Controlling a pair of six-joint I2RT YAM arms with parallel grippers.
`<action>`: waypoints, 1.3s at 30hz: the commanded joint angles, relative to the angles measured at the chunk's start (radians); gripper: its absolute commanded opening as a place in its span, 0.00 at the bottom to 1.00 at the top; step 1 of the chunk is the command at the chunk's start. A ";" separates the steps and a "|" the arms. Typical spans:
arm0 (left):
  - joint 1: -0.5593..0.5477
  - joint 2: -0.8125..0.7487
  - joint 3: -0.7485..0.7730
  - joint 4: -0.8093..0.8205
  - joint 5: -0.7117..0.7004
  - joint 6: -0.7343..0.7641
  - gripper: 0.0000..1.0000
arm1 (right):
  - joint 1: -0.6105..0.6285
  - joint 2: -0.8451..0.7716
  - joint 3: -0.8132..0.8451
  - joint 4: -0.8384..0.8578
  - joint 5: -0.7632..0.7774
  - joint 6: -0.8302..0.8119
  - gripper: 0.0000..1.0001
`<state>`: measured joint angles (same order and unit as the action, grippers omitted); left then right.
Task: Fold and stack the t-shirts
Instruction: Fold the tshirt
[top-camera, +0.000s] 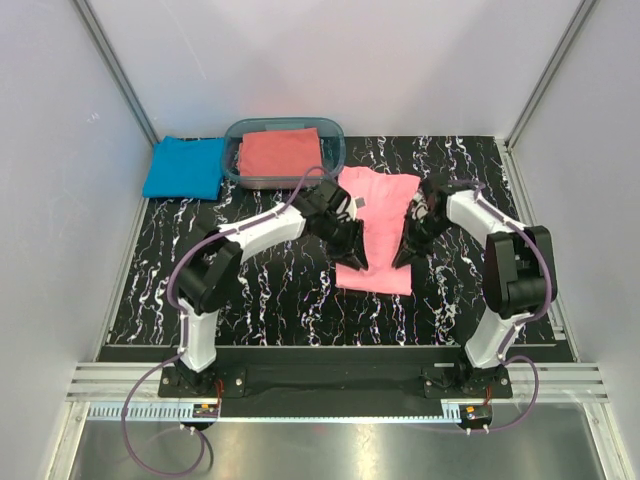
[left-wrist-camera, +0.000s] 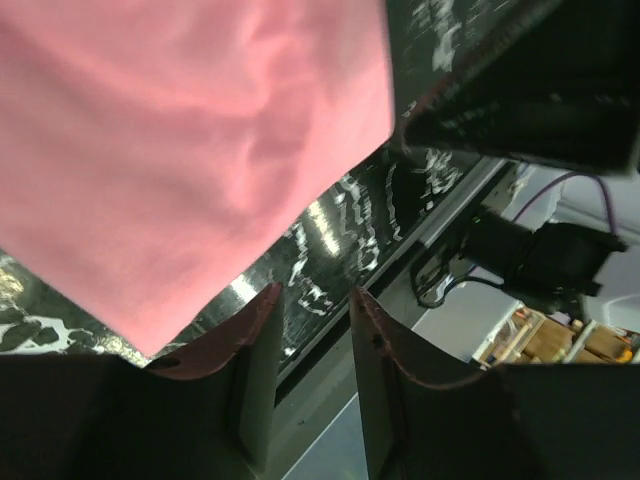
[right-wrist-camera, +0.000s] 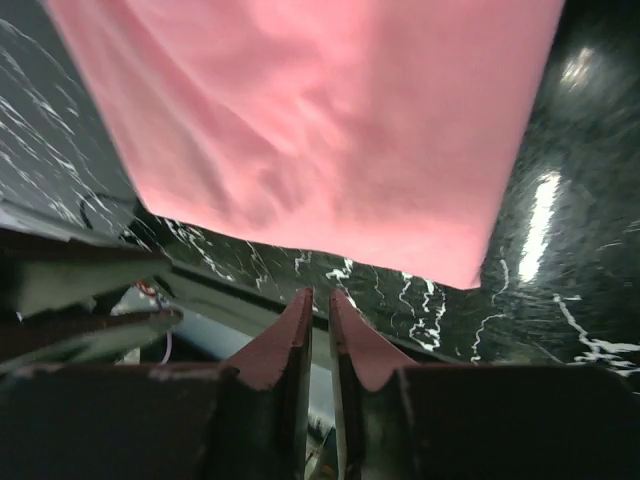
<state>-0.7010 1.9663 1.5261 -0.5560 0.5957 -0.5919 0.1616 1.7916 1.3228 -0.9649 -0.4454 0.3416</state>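
Observation:
A light pink t-shirt (top-camera: 378, 225), folded into a long strip, lies flat on the black marbled table (top-camera: 270, 290). My left gripper (top-camera: 354, 260) hovers at its near left edge, and my right gripper (top-camera: 404, 260) at its near right edge. In the left wrist view the left gripper (left-wrist-camera: 315, 292) is open and empty, with the pink shirt (left-wrist-camera: 180, 150) lying beyond it. In the right wrist view the right gripper (right-wrist-camera: 321, 293) is shut and empty, just off the pink shirt's (right-wrist-camera: 320, 120) near edge. A folded bright blue t-shirt (top-camera: 185, 167) lies at the back left. A folded coral-red t-shirt (top-camera: 283, 152) lies in the tub.
The clear bluish plastic tub (top-camera: 335, 150) stands at the back centre, touching the pink shirt's far end. White walls enclose the table on three sides. The right arm's base (left-wrist-camera: 540, 255) shows in the left wrist view.

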 joint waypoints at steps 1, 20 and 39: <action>0.011 0.016 -0.105 0.091 0.026 -0.049 0.36 | 0.013 -0.029 -0.143 0.110 -0.110 0.046 0.18; -0.009 -0.039 -0.328 0.021 -0.119 0.050 0.40 | 0.003 -0.067 -0.324 0.111 0.031 0.031 0.18; 0.000 -0.204 -0.375 -0.012 -0.120 -0.011 0.64 | -0.056 -0.157 -0.470 0.207 -0.088 0.109 0.73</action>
<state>-0.7139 1.7664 1.1931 -0.6079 0.4778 -0.5694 0.1081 1.6150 0.8757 -0.8471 -0.4591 0.4156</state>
